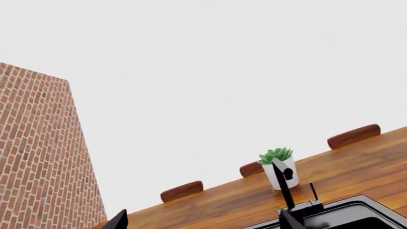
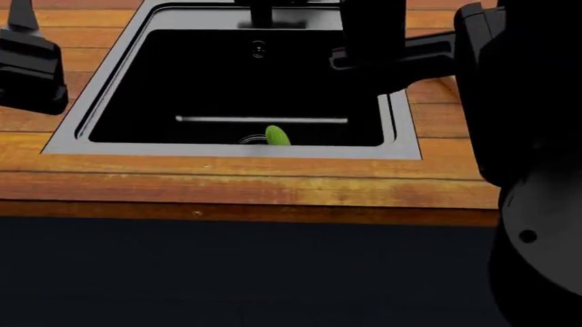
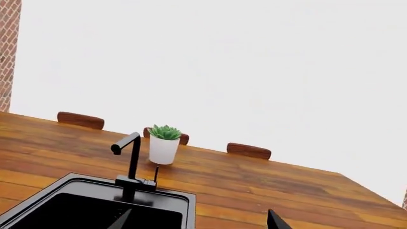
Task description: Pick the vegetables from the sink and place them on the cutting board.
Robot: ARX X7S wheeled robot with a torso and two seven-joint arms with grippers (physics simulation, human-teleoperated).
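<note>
Reaching blind is the risk: only a green tip of cucumber [image 2: 277, 135] shows, low against the sink [image 2: 232, 151] near wall, so fingers could clip the rim. Both grippers sit above; open or closed, can't tell.

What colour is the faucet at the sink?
Black; the faucet shows best in the right wrist view, at the back of the sink.

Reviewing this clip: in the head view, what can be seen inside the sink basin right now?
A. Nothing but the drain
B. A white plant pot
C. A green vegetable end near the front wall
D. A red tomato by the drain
C: a bright green rounded tip, apparently the cucumber, pokes up at the sink's front wall; no tomato shows, and the plant pot stands on the counter behind the faucet.
</note>
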